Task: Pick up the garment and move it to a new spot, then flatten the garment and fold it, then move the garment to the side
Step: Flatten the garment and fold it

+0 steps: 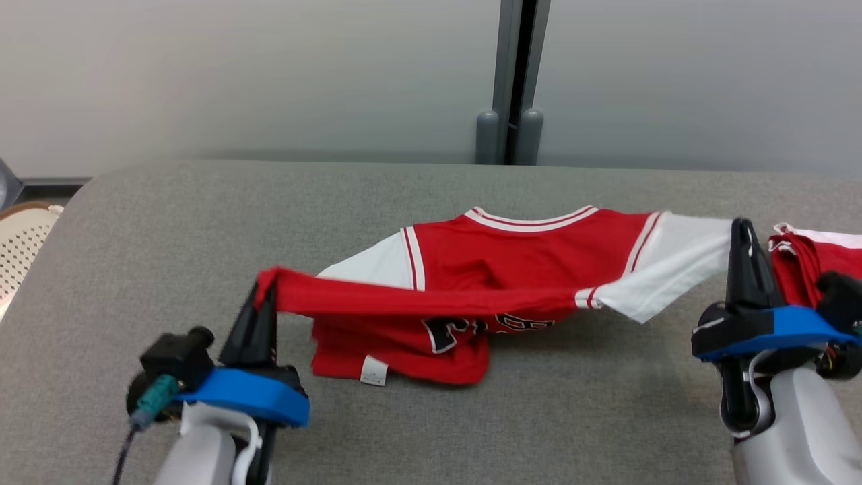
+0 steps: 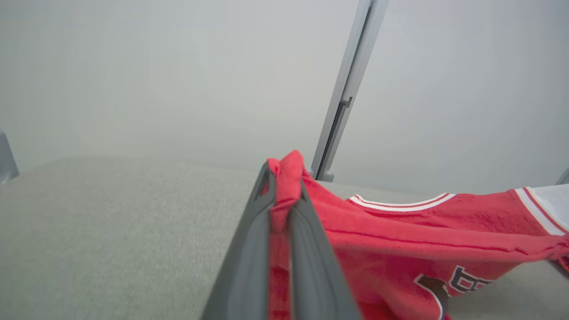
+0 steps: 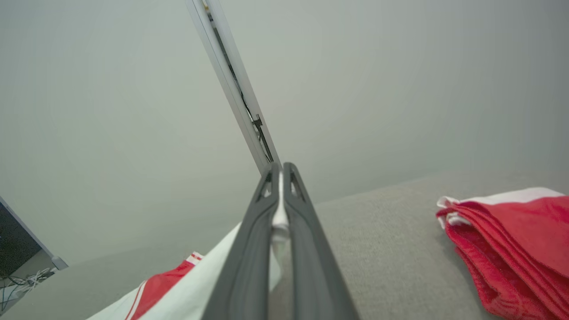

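left fingers (image 1: 252, 330) pinch jersey (image 1: 512, 263) hem (image 1: 286, 283), right fingers (image 1: 744, 263) pinch sleeve (image 1: 673, 263); grey fabric table (image 1: 168, 256), pale wall (image 1: 269, 67).

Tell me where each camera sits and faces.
Head view: on the head, facing forward and down at the red-and-white jersey on the grey fabric table; left gripper, right gripper, pale forearms show.
Left wrist view: on the left wrist, along its dark fingers shut on red cloth.
Right wrist view: on the right wrist, along fingers shut on the white sleeve.
Head and right wrist views share the folded red pile.
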`<state>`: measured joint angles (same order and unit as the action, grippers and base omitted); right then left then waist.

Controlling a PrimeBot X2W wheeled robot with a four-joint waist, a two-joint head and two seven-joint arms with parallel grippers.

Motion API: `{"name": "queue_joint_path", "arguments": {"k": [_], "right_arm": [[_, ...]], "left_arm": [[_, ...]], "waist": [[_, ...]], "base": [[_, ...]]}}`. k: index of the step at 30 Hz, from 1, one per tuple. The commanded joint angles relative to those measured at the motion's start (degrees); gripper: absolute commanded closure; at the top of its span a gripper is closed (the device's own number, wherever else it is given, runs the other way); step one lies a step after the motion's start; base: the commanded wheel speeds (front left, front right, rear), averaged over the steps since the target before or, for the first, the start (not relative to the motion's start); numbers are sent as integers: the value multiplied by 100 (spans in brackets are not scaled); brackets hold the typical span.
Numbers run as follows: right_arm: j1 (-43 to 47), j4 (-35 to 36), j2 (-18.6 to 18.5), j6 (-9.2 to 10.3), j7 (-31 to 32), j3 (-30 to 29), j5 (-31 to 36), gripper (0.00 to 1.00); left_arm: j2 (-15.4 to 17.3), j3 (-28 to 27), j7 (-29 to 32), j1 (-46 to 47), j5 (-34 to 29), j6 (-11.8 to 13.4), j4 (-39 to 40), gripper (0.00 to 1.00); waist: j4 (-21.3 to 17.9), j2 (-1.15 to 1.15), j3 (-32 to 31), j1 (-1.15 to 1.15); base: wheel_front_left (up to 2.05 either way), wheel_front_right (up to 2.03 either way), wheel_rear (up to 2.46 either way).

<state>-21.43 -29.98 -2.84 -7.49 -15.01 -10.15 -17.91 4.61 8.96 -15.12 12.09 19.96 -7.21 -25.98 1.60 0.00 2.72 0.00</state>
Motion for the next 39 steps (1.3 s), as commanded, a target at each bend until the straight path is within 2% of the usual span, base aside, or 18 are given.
{"name": "queue_joint_path", "arguments": {"k": [1, 7, 12, 16, 19, 23, 28, 34, 39], "right_arm": [[-124, 207, -16, 0, -19, 63, -78, 100], [-845, 1101, -202, 0, 88, 354, -549, 100], [-1550, 1963, -400, 0, 665, 472, -893, 100], [-2073, 2514, -490, 0, 1200, 428, -875, 100], [-2382, 2666, -525, 0, 1473, 417, -691, 100], [-2864, 2373, -466, 0, 1564, 381, -410, 100], [-3808, 1556, -366, 0, 1291, 356, 108, 100], [-5176, 586, -310, 0, 540, 130, 817, 100], [-5886, 162, -370, 0, 116, -16, 1080, 100]], "left_arm": [[180, 2, -4, 238, 39, -43, 189, 100], [982, 188, 342, 1193, 64, -30, 1052, 100], [1495, 219, 917, 1835, 158, -30, 1834, 100], [1730, 197, 1417, 2204, 289, -30, 2371, 100], [1830, 190, 1758, 2377, 356, -22, 2562, 100], [1908, 172, 1993, 2707, 343, 32, 2477, 100], [1771, 124, 1873, 3490, 328, 94, 1854, 100], [1621, 56, 1194, 4934, 109, 156, 664, 100], [1501, 18, 417, 5770, 32, 135, -50, 100]], "waist": [[-93, 0, -150, 0], [-183, 0, -373, 0], [-218, 0, -386, 0], [-218, 0, -224, 0], [-218, 0, 50, 0], [-253, 0, 541, 0], [-349, 0, 1179, 0], [-496, 0, 1739, 0], [-559, 0, 2007, 0]], "base": [[0, 0, 0], [0, 0, 0], [0, 0, 0], [0, 0, 0], [0, 0, 0], [0, 0, 0], [0, 0, 0], [0, 0, 0], [0, 0, 0]]}}
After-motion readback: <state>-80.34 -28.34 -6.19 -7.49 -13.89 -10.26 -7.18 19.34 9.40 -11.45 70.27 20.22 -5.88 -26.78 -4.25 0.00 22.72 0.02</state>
